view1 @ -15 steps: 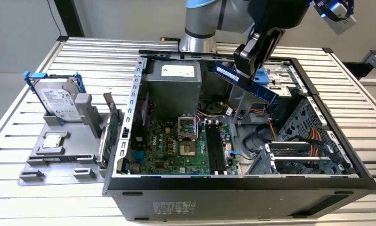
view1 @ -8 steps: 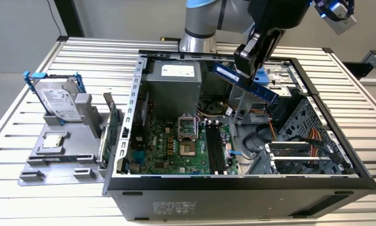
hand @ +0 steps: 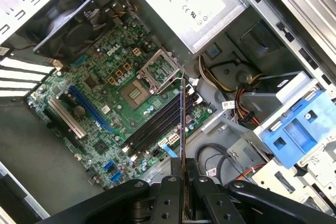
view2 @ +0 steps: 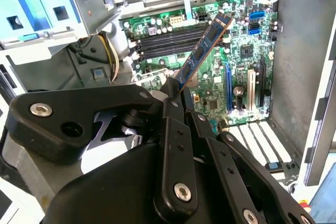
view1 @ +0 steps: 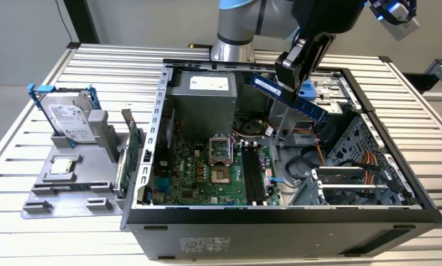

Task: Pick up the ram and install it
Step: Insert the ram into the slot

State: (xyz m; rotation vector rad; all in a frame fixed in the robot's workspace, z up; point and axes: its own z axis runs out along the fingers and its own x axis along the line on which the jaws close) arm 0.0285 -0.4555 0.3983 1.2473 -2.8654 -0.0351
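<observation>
Hand [view2: 172, 90] clamps ram [view2: 207, 45] tilted, clear above motherboard slots [view2: 163, 39].

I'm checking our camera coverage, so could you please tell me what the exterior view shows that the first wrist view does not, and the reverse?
Exterior view: the hard drive in its blue frame at the grey stand, beside the computer case on the slatted table. First wrist view: the black fan beside the motherboard. Both: the gripper shut on the ram, held above the motherboard and its black slots.
</observation>
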